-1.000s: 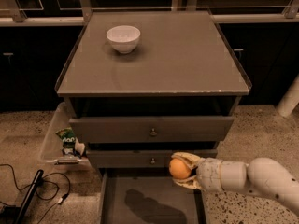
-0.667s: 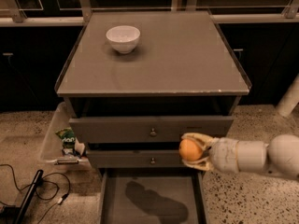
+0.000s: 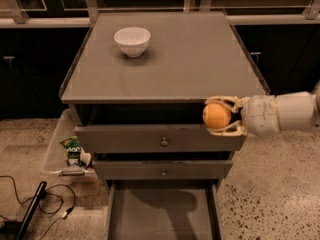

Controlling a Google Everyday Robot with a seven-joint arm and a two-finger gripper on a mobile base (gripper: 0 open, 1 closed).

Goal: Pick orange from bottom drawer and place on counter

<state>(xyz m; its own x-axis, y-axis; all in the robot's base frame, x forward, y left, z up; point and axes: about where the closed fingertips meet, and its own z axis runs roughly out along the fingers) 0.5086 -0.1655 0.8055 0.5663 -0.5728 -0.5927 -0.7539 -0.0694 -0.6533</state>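
Observation:
My gripper reaches in from the right, shut on the orange, a small round orange fruit. It holds the orange in the air in front of the cabinet's top drawer, just below the front right edge of the counter. The bottom drawer is pulled out at the bottom of the view; its flat grey floor holds nothing visible.
A white bowl stands at the back left of the counter. Two knobbed drawers are slightly open. A clear bin with a green packet sits on the floor to the left. Cables lie at the lower left.
My gripper has risen with the orange, from just above the bottom drawer up to the level of the top drawer, and moved a little to the right.

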